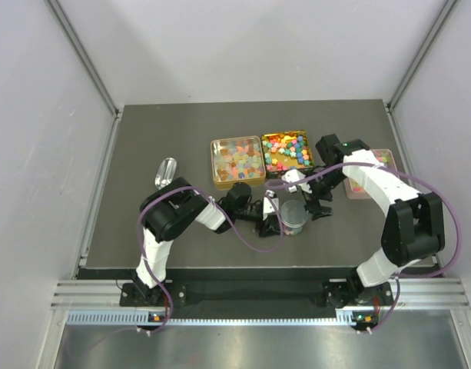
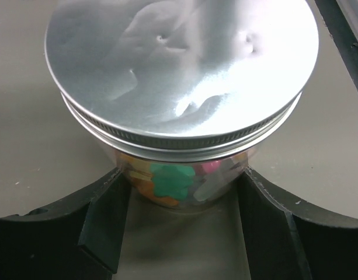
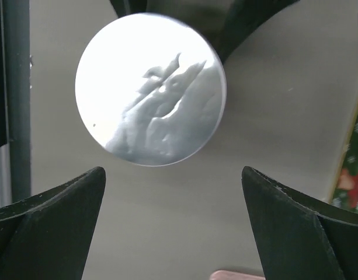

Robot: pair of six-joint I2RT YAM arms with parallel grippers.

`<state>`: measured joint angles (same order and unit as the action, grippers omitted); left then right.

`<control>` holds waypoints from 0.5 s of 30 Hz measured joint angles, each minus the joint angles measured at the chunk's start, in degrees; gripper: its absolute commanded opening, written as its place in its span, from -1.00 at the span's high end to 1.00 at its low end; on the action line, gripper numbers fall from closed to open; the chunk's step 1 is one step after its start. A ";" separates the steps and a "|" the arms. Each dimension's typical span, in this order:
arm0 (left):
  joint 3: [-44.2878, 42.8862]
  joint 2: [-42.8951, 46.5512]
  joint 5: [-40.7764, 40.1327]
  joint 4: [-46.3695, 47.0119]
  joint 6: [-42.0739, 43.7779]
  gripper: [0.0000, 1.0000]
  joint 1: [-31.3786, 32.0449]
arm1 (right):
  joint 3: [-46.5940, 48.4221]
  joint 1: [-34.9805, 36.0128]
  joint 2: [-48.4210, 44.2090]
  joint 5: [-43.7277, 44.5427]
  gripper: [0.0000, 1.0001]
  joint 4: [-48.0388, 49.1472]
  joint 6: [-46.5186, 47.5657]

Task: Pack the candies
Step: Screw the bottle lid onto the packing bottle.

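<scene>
Dark grey table (image 1: 143,138), white walls. Left gripper (image 2: 182,181) clamps one clear jar (image 1: 293,223) by its wall, below the single silver screw lid (image 2: 179,64). Right gripper (image 3: 173,170) hangs empty over it, jaws wide. Candies (image 2: 170,178) show inside the jar. Loose heaps fill two gold tins (image 1: 213,163); a third tray (image 1: 386,156) is half hidden. Likely light, tiny, slippery: handle by container, gripping the jar wall.
</scene>
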<state>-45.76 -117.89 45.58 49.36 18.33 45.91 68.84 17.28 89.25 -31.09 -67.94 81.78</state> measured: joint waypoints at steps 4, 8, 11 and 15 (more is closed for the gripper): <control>0.00 0.00 -0.20 0.00 0.00 1.00 0.13 | 2.58 -0.15 1.64 -1.97 -1.00 -0.87 3.87; -0.04 0.00 -0.24 0.00 -0.02 1.00 0.26 | 5.31 -0.13 5.01 -4.52 -0.99 -4.39 9.57; -0.07 0.00 -0.48 -0.02 -0.09 1.00 0.26 | 7.96 -0.04 7.56 -6.08 -0.99 -6.67 13.79; -0.20 0.00 -1.03 -0.02 -0.26 1.00 0.28 | 10.03 0.24 9.20 -7.21 -0.99 -8.72 18.18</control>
<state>-45.95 -117.89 44.56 49.34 18.06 46.19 78.87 17.52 98.45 -38.30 -76.66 99.96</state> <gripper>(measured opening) 0.711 0.996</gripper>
